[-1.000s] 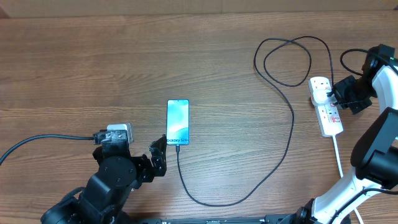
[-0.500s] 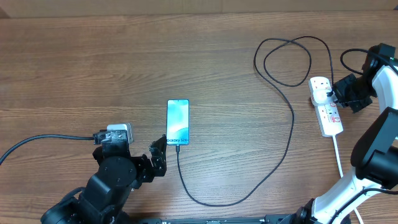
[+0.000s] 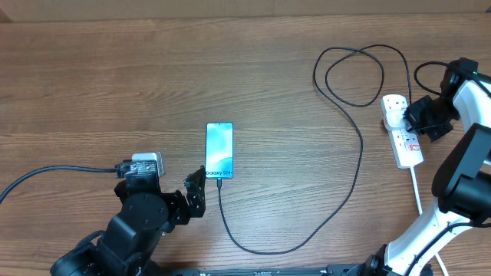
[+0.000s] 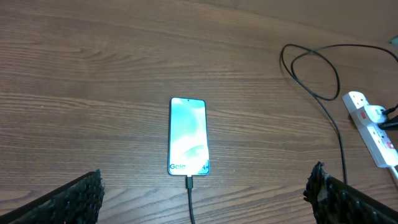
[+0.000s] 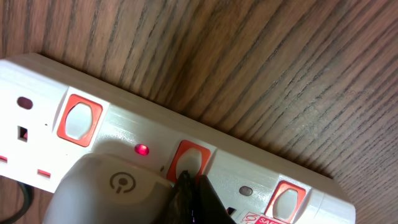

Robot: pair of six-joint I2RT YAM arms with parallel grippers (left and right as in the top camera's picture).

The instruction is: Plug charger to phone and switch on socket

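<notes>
A wooden worktop [image 3: 115, 77] seen from above. The phone [image 3: 219, 150] lies face up left of centre, its screen lit pale blue, with the charger [image 3: 357, 165], a thin black cable, meeting its near short edge. From there the cable sweeps right and loops up towards the socket [image 3: 403, 130], a white power strip at the far right. The left gripper [image 3: 196, 192] hovers high above the worktop, appearing just beside the phone's near corner, fingers spread wide and holding nothing. The right gripper [image 3: 418, 115] sits on the socket, its fingers pressed together into one dark tip. Plugging in looks done: the left wrist view shows the cable tip seated in the phone [image 4: 188, 135], between the spread fingers of the left gripper [image 4: 202, 190]. The socket [image 4: 373, 134] appears there only small, at the right edge, its switches unreadable. The right wrist view alone shows them up close: the right gripper [image 5: 189, 186] touches a red-framed switch [image 5: 189, 163] on the socket [image 5: 249, 168], beside a pale plug body [image 5: 112, 186], and a small red lamp [image 5: 142, 150] glows next to it. That lamp suggests the power is already on, leaving only the retreat of the arm. The phone is out of sight in this view.
</notes>
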